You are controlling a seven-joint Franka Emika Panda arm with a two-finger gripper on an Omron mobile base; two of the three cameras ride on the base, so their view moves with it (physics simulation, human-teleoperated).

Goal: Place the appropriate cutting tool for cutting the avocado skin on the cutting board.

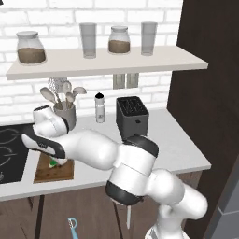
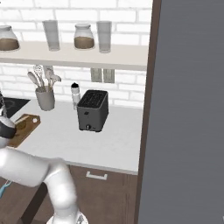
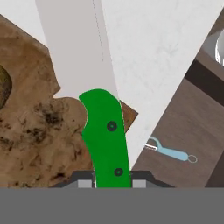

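Pincer (image 3: pixel 113 183) gripping smooth green-handled knife (image 3: pixel 107 135), mottled wooden cutting board (image 3: pixel 39 131) beneath

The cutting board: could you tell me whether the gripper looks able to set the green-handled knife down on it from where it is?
Probably yes. The gripper, shut on the knife, already hangs over the cutting board, and the avocado sits off to one side, leaving bare wood beneath.

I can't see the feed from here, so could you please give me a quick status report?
Gripper shut on green-handled knife. Knife over the cutting board, near its edge, avocado off to one side. Nothing in the way.
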